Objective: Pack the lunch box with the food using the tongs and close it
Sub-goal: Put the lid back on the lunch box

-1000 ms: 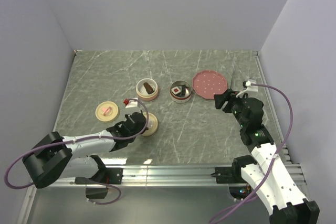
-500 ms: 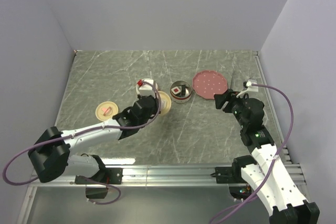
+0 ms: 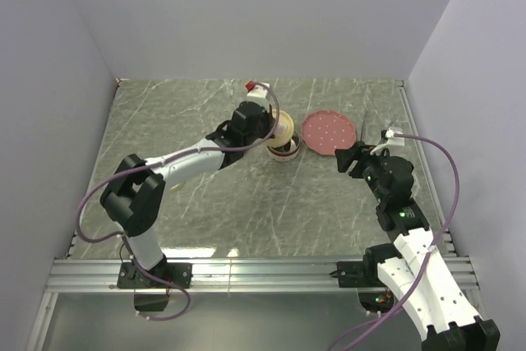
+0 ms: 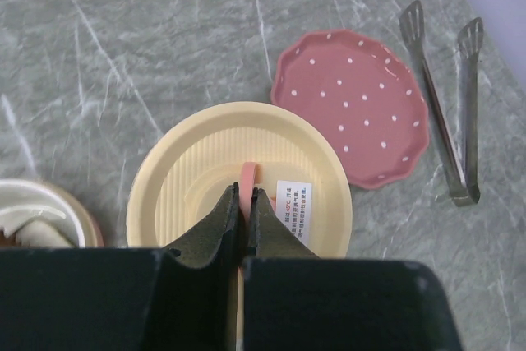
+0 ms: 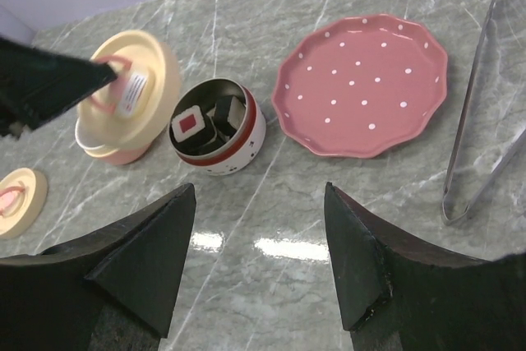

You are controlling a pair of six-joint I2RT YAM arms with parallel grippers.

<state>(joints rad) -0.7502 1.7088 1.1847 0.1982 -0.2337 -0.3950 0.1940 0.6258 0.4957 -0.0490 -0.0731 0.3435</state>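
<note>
Pinching pink tab (image 4: 247, 175) of cream lid (image 4: 189, 170) — left tool (image 4: 242, 196) closed | right tool (image 5: 256, 195) agape, empty | tongs (image 5: 468, 113) cropped at frame edge

I see the food (image 5: 188, 123): dark-rimmed square pieces, one with a white face and red centre, sitting in the round red-banded bowl (image 5: 233, 156). The cream lid (image 5: 160, 71) hangs tilted at the bowl's 10 o'clock, its pink handle pinched by the left gripper (image 4: 242, 199). The thin silver tongs (image 5: 481, 113) lie flat at the bowl's 3 o'clock, well apart from it.
</note>
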